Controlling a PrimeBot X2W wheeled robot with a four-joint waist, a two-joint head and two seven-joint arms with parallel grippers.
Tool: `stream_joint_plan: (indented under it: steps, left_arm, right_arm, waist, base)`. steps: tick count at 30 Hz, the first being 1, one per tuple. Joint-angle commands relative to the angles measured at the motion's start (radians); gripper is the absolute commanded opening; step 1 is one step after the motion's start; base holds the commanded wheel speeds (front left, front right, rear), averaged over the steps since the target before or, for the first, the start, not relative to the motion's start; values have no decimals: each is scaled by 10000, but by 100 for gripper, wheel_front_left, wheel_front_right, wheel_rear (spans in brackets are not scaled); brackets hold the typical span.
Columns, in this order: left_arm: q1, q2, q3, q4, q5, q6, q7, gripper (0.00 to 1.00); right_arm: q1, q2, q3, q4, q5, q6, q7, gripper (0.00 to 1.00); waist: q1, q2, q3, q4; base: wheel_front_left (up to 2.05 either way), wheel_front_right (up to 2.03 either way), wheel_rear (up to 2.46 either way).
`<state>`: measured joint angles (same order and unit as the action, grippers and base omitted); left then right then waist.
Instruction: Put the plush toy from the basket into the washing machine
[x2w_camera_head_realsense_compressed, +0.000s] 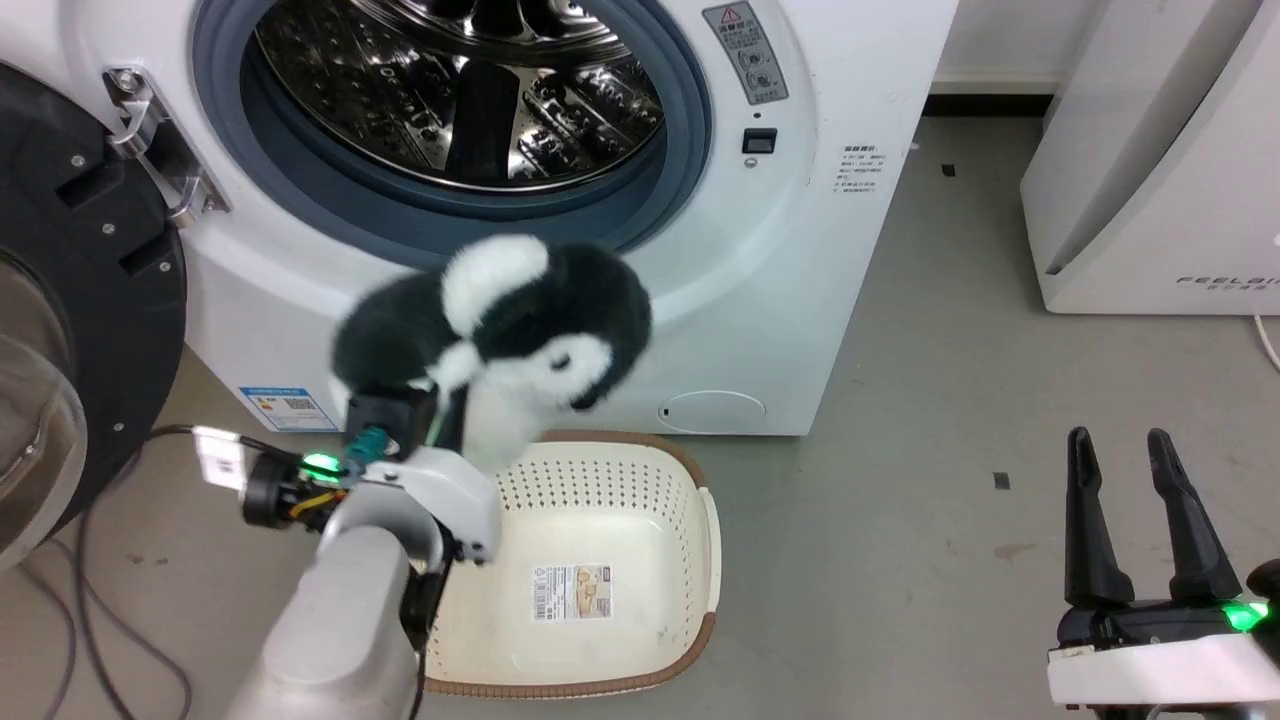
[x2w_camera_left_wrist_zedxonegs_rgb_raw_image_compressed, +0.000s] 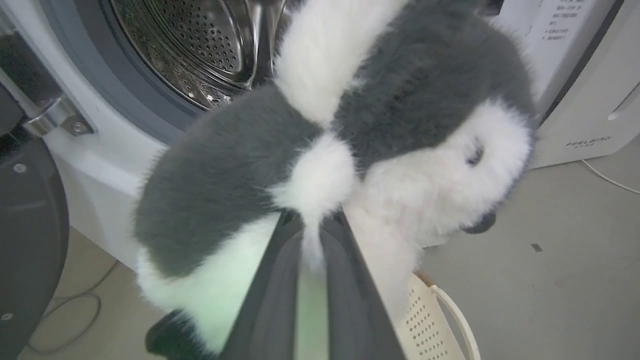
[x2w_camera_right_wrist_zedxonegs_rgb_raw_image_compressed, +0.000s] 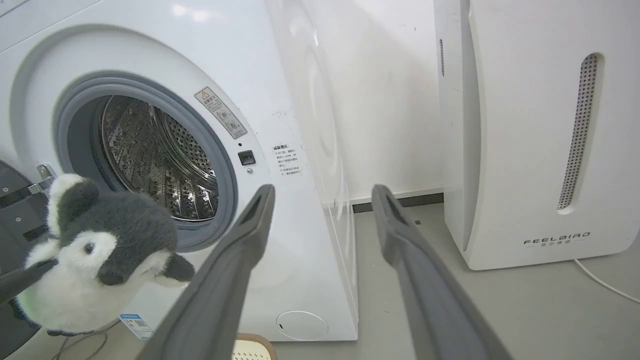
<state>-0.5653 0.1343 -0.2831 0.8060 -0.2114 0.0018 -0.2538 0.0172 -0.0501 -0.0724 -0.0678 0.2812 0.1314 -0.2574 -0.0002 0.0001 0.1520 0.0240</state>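
Left wrist view: plush toy (x2w_camera_left_wrist_zedxonegs_rgb_raw_image_compressed: 225, 165) pinched within the left gripper (x2w_camera_left_wrist_zedxonegs_rgb_raw_image_compressed: 315, 218).

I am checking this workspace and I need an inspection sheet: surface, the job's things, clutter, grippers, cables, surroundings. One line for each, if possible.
Surface: grey floor, a few small dark marks.
Job's things: toy held in the air before the washer porthole, above the basket; basket holds just its sticker; door open at the left.
Clutter: nothing seen.
Grippers: left gripper shut on the toy; right gripper open, holding nothing, low at the right.
Cables: dark cable on the floor under the door; white cable by the appliance.
Surroundings: white FEELBIRD appliance right of the washer.
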Motion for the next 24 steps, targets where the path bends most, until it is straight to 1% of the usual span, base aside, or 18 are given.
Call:
stream_joint_plan:
  steps: [1,7,14,24]
  left_arm:
    - [98,84,157,-379,93,121,-78,0]
    - [-34,184,762,-1312,167,377,-79,0]
    - [-1016,300,1516,-1807,262,529,-79,0]
    - [-3220,767,2281,-1574,628,736,-79,0]
  right_arm:
    - [113,-1,-2,-29,35,-7,-44,100]
    - [-178,-1,162,-120,78,-7,-44,100]
    - [-738,-1,201,-280,57,-7,-44,100]
    - [-1648,-1,325,-448,248,-7,-44,100]
  waist:
    - [2,-1,59,-14]
    - [2,-1,587,-197]
    - [2,-1,1745,-614]
    - [2,-1,3632,-1676]
  base:
    - [0,0,0]
    - [0,0,0]
    - [0,0,0]
    - [0,0,0]
